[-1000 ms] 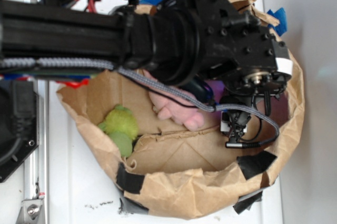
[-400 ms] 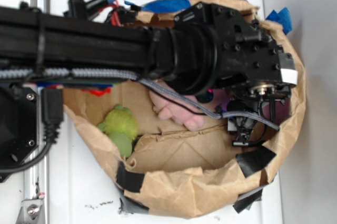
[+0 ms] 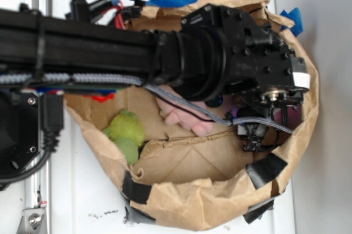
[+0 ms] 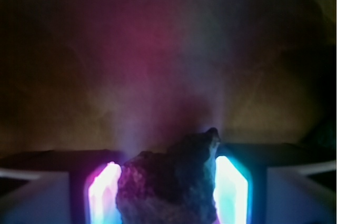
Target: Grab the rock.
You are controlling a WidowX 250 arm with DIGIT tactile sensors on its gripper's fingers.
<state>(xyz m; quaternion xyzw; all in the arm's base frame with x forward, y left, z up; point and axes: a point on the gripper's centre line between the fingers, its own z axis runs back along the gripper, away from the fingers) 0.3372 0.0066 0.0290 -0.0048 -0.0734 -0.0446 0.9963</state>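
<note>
While the pincer point(image 4: 167, 184) grips the rock point(image 4: 168, 182) between both pads, near the paper bag's point(image 3: 181, 201) right wall, treat rock as rigid, dense, rough; hold flattest sides, approx. mid-body.

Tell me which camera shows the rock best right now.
The wrist view. The rock fills the lower middle, dark and jagged, sitting between the two glowing fingers of the claw. In the exterior view the arm covers that part of the paper bag, so no rock is visible there.
</note>
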